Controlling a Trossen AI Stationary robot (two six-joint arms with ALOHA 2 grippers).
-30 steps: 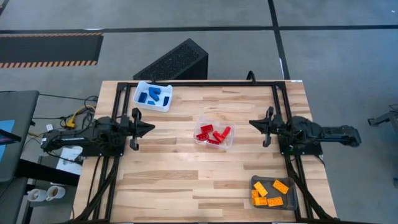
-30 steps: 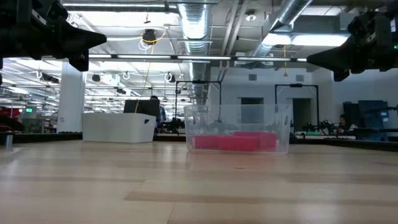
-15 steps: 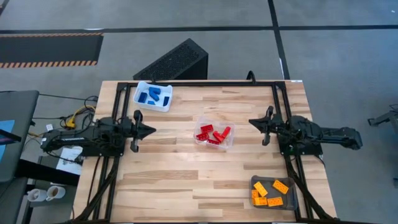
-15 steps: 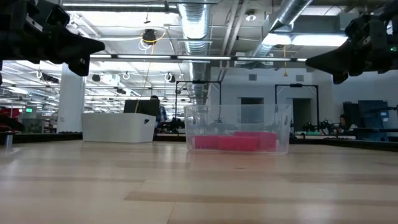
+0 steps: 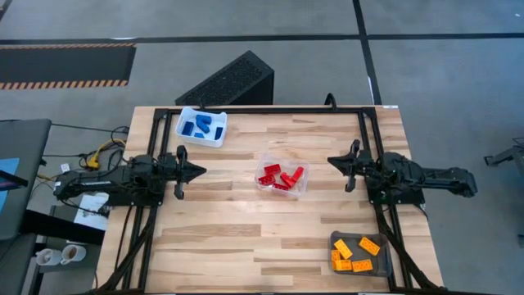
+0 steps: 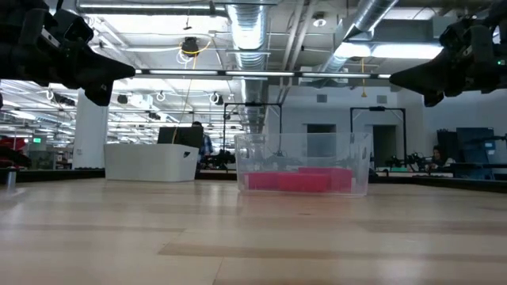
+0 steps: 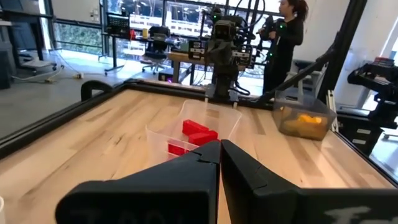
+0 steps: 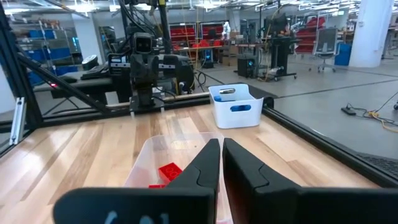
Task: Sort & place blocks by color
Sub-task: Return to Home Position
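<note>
Clear tray between left hand and right hand, tabletop open around

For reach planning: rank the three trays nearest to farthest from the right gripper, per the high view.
1. Clear tray, mid-table, facing the right gripper.
2. Dark tray, right-side corner.
3. White tray, diagonally opposite corner, left side.

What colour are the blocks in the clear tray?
Red blocks; clearest in the high view.

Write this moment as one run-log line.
left hand shut | right hand slightly open | red blocks: clear tray | blue blocks: white tray | orange blocks: dark tray
</note>
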